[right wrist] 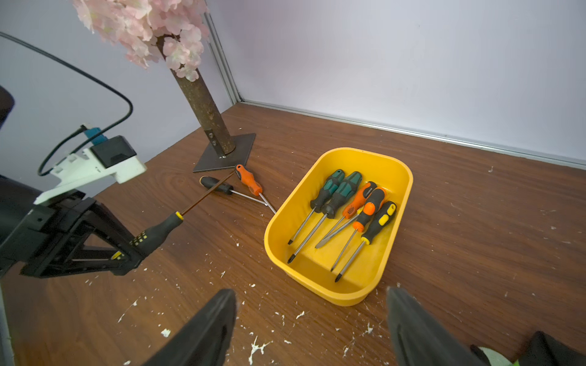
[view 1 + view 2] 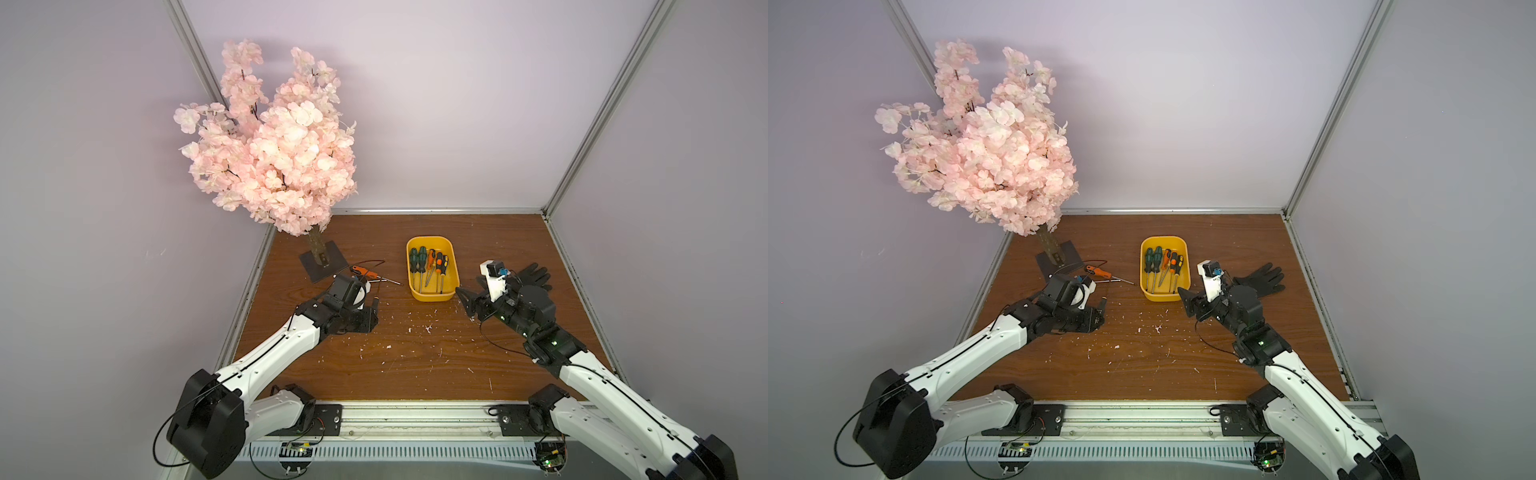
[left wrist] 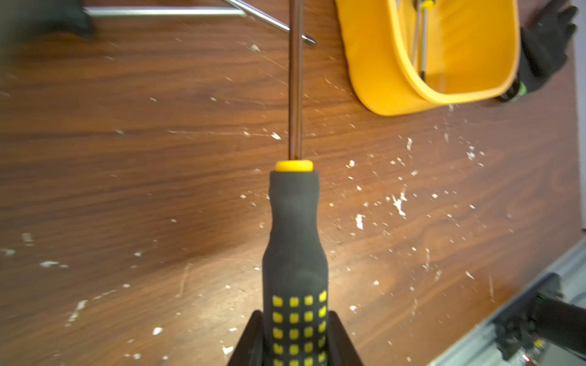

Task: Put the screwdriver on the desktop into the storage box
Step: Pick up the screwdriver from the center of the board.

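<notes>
Black rubber-handled screwdriver with yellow square studs [image 3: 294, 240]: the clenched left gripper [image 3: 295, 339] is holding its rear handle above the brown wood-grain desktop [image 2: 415, 365], left of centre in both top views. This grip is probably leaving the shaft free to lead into the shallow yellow plastic storage box [image 2: 432, 296], mid-frame and holding five screwdrivers. The right gripper [image 1: 310, 293], released and empty, is hovering beside the box.
</notes>
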Tool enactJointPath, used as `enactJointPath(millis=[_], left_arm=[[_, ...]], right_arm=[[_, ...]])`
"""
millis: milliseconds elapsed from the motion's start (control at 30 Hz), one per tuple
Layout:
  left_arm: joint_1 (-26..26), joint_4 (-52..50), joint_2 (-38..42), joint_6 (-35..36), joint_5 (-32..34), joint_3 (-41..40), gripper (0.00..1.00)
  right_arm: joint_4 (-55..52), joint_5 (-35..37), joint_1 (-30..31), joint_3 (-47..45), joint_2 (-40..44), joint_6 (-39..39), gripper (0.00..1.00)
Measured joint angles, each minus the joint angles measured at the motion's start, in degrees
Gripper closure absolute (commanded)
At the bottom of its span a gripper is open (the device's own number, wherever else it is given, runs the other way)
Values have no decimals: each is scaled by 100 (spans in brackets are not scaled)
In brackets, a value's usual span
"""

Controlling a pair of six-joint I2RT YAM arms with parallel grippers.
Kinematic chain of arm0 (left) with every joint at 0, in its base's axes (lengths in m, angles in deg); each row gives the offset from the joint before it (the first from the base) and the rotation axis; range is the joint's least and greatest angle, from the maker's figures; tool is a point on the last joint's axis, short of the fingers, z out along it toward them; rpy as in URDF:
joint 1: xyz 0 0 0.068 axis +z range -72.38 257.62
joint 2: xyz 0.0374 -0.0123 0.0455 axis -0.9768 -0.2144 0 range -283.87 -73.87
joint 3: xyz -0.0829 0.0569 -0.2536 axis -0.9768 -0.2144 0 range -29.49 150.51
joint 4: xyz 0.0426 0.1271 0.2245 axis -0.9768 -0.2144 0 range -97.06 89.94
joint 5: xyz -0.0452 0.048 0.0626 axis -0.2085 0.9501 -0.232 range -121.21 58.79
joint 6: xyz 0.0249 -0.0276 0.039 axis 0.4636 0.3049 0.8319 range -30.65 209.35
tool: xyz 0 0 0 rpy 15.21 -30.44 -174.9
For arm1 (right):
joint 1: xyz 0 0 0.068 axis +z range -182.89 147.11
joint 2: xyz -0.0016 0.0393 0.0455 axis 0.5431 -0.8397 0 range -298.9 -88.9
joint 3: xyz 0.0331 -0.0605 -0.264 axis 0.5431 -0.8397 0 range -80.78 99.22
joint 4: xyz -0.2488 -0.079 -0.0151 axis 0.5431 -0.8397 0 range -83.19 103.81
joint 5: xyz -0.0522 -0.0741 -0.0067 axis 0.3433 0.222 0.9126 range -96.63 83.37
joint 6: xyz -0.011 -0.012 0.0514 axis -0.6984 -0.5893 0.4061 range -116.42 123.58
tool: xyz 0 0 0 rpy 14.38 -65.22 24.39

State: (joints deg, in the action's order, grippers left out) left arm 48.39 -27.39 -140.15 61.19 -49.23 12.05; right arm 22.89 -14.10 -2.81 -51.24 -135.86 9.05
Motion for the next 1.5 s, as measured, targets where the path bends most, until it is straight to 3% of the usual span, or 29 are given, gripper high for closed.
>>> enactJointPath(millis=[300, 600, 833, 1133, 1500], left_arm=[[-105, -170, -116, 188, -1005, 538, 87], [-592, -452, -538, 417, -1449, 1180, 88], [-931, -675, -903, 535, -1694, 1561, 90], [-1226, -748, -1202, 634, -2009, 2006, 91], [-1412, -804, -1362, 713, -2267, 2153, 91]], right_arm=[[234, -199, 841, -385, 479, -1998, 19], [15, -319, 1250, -345, 376, -4113, 22], [-402, -164, 1609, 24, 61, -5405, 34], [-745, -146, 1742, 378, -387, -6214, 39], [-942, -190, 1797, 699, -769, -6564, 47]])
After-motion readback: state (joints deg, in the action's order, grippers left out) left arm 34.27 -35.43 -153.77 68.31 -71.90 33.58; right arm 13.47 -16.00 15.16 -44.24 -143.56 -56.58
